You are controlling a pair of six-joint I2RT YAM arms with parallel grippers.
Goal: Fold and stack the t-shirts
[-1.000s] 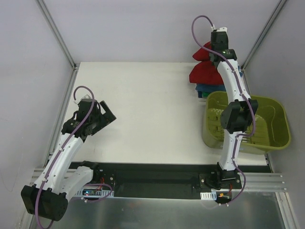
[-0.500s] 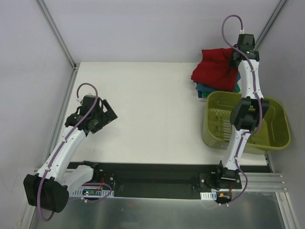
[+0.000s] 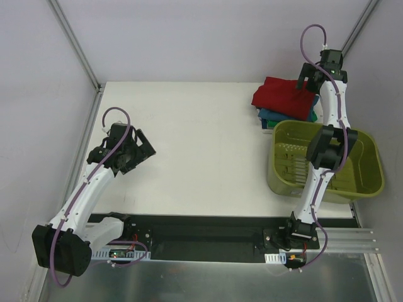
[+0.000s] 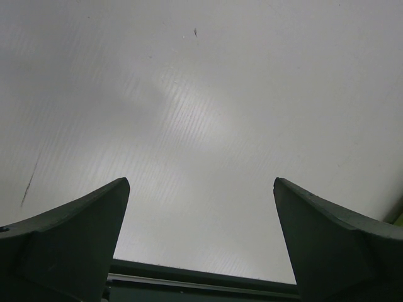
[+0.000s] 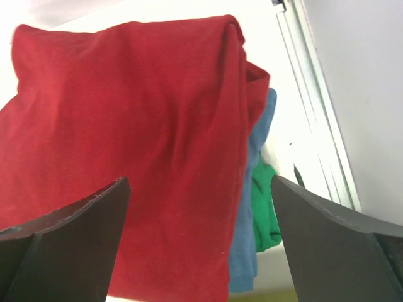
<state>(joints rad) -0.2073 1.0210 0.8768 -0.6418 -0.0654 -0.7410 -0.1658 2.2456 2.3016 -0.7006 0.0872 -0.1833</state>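
A folded dark red t-shirt (image 3: 282, 96) (image 5: 126, 145) lies on top of a stack at the table's back right corner. Under it a teal-blue t-shirt (image 3: 274, 117) (image 5: 252, 207) and a green t-shirt (image 3: 311, 116) (image 5: 266, 207) show at the edges. My right gripper (image 3: 307, 77) (image 5: 200, 189) hovers just above the red shirt's right side, open, with nothing between its fingers. Over the left side of the table my left gripper (image 3: 140, 146) (image 4: 201, 189) stands open and empty, facing only bare table.
An olive-green plastic basket (image 3: 365, 165) sits at the right, just in front of the stack, with the right arm reaching over it. The enclosure's walls and metal rails (image 3: 77, 47) close in the table. The white tabletop (image 3: 201, 145) lies between the two arms.
My right gripper has opened and let go of the red t-shirt, which now lies flat on the stack. It moved a little to the right above the stack. The left arm shifted only slightly.
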